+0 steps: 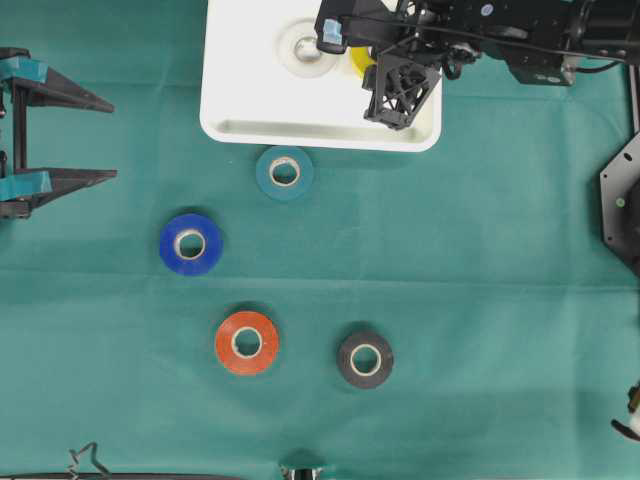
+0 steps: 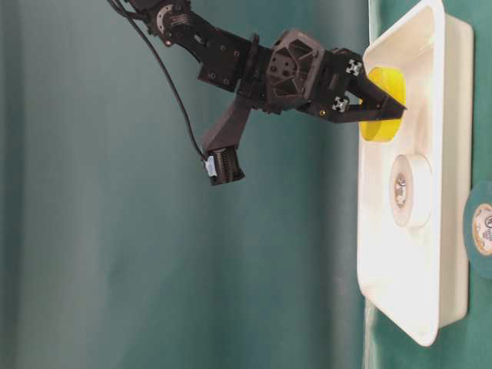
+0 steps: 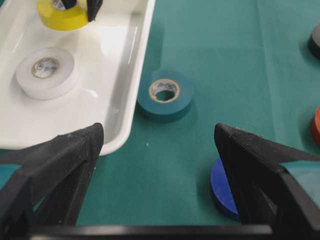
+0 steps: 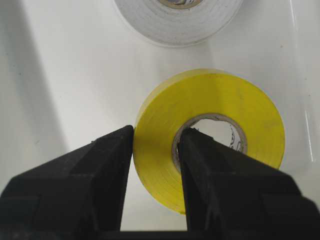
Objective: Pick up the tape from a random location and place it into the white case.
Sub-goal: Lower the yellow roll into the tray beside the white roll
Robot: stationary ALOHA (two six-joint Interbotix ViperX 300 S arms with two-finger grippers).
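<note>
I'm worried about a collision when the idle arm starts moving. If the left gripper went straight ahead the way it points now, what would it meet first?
Probably the teal roll: in the left wrist view it lies ahead between the open left gripper fingers, beside the white case. The blue roll sits nearer, by one finger, and might be clipped; depth is unclear.

Desk (image 1: pixel 480 300) covered in green cloth. White case (image 1: pixel 230 100) lies at far edge. Teal tape roll (image 1: pixel 285 173) flat just beside case's near rim. Blue roll (image 1: pixel 191 244), orange roll (image 1: pixel 247 342), black roll (image 1: pixel 365 360) flat on cloth, all apart.
</note>
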